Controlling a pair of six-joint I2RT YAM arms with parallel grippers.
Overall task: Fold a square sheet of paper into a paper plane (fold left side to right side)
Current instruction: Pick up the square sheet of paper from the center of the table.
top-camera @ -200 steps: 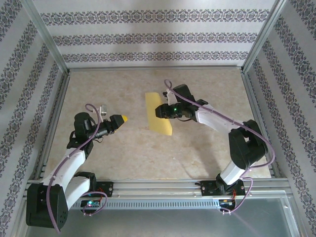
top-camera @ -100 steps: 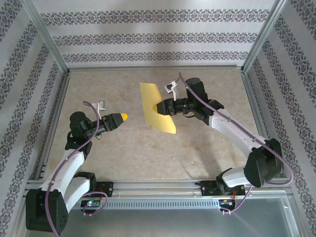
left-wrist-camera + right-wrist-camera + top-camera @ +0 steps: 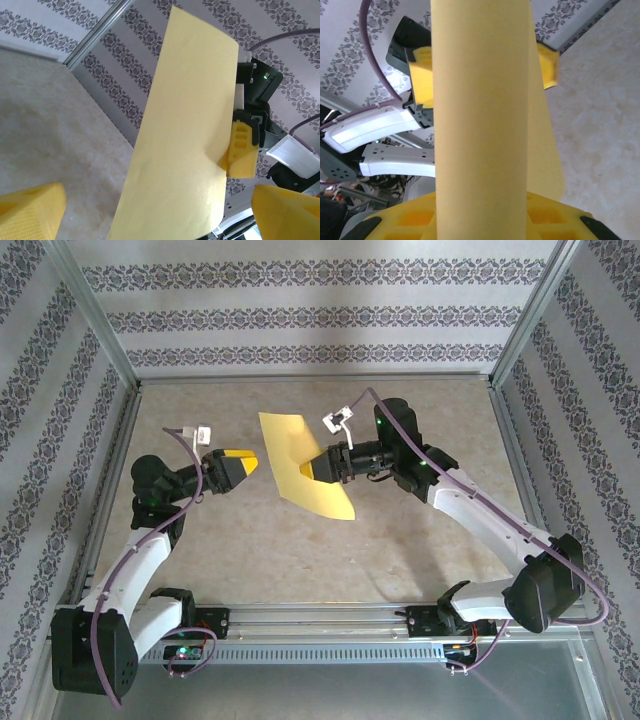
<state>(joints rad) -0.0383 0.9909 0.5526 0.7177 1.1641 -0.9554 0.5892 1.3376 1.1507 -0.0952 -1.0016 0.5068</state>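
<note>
**A:** where's the square sheet of paper [image 3: 288, 445] at?

**B:** up off the table [image 3: 300, 550], middle-ish, nearer the far edge. right gripper [image 3: 312, 468] pinches its right side. left gripper [image 3: 248, 468] is wide open, empty, just beside it.

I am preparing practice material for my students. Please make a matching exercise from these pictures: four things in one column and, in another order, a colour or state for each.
Things:
1. left gripper
2. right gripper
3. sheet of paper
4. table

States:
A. beige, marbled
B. yellow, held up in the air
C. open, holding nothing
D. shut on the paper's edge

Pairs: 1-C, 2-D, 3-B, 4-A
</note>
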